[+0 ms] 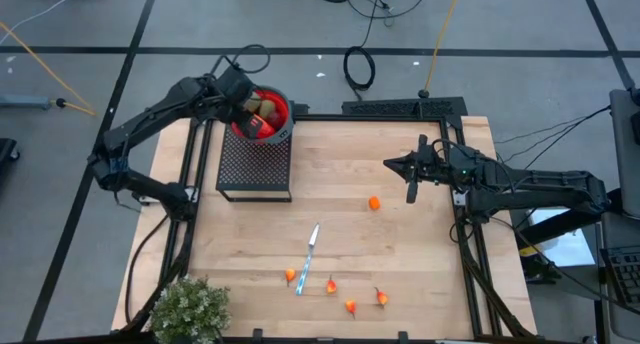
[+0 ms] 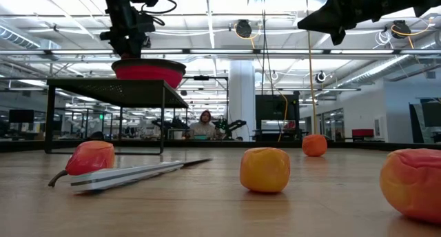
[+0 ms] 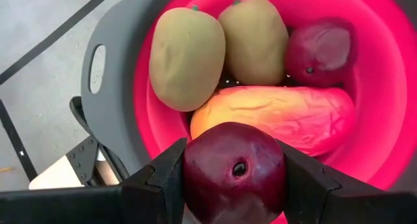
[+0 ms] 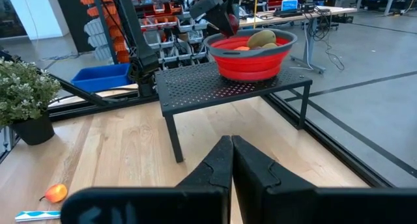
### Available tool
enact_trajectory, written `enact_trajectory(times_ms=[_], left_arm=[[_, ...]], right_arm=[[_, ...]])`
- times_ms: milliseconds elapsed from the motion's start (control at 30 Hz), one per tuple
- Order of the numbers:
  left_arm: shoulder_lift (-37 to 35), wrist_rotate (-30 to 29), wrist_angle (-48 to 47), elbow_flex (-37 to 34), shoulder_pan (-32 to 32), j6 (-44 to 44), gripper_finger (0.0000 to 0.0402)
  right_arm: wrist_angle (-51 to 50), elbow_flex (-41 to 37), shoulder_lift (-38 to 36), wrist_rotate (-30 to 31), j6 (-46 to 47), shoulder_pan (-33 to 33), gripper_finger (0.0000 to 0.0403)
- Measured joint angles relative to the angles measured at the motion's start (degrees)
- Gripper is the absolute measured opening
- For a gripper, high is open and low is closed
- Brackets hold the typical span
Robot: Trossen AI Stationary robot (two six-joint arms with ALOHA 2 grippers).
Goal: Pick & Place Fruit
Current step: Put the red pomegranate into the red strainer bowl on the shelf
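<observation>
Above red bowl [image 3: 384, 87] on perforated stand [image 1: 255, 164], L tool [image 3: 231, 185] clamps dark-red fruit [image 3: 233, 172] w/ fingers part-open, prob poised to drop it in; R tool [image 4: 231, 160] shut, empty, parked over tabletop [image 1: 420, 264]

left gripper [image 3: 234, 185] clamped, right gripper [image 4: 231, 160] jaws together

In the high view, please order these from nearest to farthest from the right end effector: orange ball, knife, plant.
1. Orange ball, just ahead of the right end effector, mid-table.
2. Knife, nearer the table's front edge.
3. Plant, at the far front corner on the left arm's side.
</observation>
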Motion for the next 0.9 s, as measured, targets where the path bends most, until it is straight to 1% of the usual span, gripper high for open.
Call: enact_trajectory(times_ms=[133, 300, 500, 900], left_arm=[[0.00, 0.00, -0.02, 0.00, -0.04, 0.15, 0.0184], [1.12, -0.16, -0.10, 0.00, 0.15, 2.47, 0.0184], [2.39, -0.65, -0.11, 0.00, 0.50, 2.43, 0.0184], [2.29, -0.80, -0.09, 0.00, 1.55, 2.69, 0.0184]], right_arm=[[0.00, 0.00, 0.00, -0.01, 0.00, 0.00, 0.0000], [0.00, 0.00, 0.00, -0.02, 0.00, 0.01, 0.0000], [0.00, 0.02, 0.00, -0.23, 0.00, 0.02, 0.0000], [0.01, 0.02, 0.00, -0.25, 0.00, 0.02, 0.0000]])
